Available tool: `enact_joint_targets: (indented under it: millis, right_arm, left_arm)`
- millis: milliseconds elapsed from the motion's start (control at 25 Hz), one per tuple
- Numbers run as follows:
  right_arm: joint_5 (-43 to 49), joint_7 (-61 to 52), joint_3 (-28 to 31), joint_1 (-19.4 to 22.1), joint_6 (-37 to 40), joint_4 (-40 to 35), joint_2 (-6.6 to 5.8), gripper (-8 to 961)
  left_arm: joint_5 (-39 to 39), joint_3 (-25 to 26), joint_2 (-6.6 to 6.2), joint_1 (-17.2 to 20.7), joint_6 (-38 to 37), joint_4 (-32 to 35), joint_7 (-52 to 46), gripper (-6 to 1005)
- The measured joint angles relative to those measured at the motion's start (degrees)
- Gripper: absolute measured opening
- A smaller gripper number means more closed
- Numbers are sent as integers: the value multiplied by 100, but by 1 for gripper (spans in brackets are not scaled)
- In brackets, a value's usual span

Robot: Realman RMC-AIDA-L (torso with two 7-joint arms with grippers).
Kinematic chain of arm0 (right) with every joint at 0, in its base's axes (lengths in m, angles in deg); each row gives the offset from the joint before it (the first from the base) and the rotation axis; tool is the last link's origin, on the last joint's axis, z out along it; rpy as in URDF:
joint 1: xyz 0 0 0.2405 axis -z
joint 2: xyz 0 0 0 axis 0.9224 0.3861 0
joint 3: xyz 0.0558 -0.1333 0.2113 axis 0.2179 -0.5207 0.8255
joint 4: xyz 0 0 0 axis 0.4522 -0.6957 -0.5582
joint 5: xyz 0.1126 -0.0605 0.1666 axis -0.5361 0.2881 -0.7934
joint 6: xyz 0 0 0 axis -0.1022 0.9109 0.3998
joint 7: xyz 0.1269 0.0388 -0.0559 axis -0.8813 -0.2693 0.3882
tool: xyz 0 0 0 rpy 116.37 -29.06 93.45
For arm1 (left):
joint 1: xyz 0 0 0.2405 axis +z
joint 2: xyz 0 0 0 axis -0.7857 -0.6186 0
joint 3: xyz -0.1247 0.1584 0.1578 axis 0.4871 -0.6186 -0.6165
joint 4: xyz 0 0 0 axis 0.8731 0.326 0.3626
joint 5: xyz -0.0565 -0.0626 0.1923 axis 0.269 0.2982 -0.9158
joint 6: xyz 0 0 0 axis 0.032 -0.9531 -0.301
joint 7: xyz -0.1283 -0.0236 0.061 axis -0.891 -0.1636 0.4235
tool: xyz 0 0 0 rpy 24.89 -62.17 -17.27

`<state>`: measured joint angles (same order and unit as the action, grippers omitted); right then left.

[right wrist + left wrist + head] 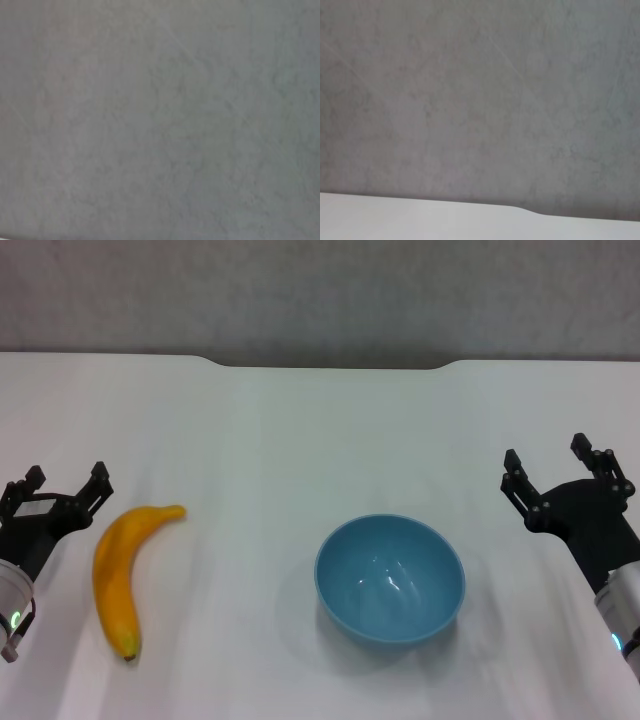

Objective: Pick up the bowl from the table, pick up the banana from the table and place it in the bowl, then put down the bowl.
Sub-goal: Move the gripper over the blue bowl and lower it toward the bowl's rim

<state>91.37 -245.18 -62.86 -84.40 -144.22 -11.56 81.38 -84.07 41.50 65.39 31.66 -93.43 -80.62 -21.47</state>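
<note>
One bowl [390,580], one banana [120,575] (apart) — two grippers, fingers spread.

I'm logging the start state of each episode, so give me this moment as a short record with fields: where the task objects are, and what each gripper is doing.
bowl: light-blue bowl, upright and empty, on the table right of centre
banana: banana lying on the table to the bowl's left, apart from it, dark tip toward the robot
left gripper: left gripper open, holding nothing, just left of the banana
right gripper: right gripper open, holding nothing, to the right of the bowl
task stage: nothing picked up yet
</note>
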Motion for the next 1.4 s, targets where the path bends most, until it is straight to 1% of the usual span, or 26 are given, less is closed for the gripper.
enact_joint_targets:
  millis: [680, 760, 1000, 1200, 1320, 1400]
  right_arm:
    - [-10, 0, -31, -29, 18, -2, 0, 821]
    - [-10, 0, -47, -30, 112, -37, -1, 821]
    - [10, 124, -6, -242, 891, -355, -37, 821]
    - [17, 183, 10, -307, 1195, -542, -48, 821]
    - [32, 436, 173, -333, 1850, -998, -92, 821]
    - [34, 917, 476, -283, 2537, -1456, -106, 821]
  left_arm:
    - [0, -12, 0, -9, 2, -6, 0, 891]
    - [0, -15, 0, -8, 2, -13, -1, 891]
    - [0, -20, -4, 11, 9, -9, -50, 892]
    - [-11, -29, -6, 11, 19, 0, -59, 892]
    - [-11, -29, -9, 40, 20, 1, -60, 892]
    - [-10, -29, -15, 51, 20, 1, -61, 892]
